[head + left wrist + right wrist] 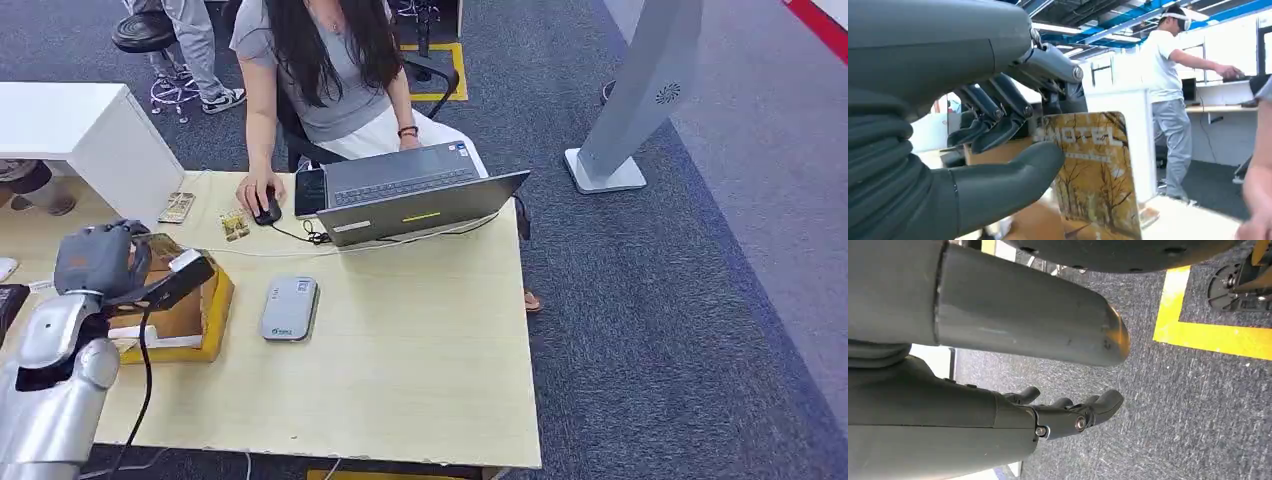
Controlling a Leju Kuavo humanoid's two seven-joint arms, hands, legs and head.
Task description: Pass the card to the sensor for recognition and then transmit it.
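Yellow card [1095, 175] — left hand [998, 150] pinches it.

floor: dark grey carpet [650, 330] with yellow tape lines [1218, 337]
furniture: pale wood tabletop [420, 350]; white cabinet [90, 130] beside it; black stool [145, 30] behind
ceiling: blue beams [1128, 25] with strip lights
stand: grey pillar [640, 90] on carpet

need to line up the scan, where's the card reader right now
In the head view, the grey card reader lies flat on the table, between the yellow box and the laptop.
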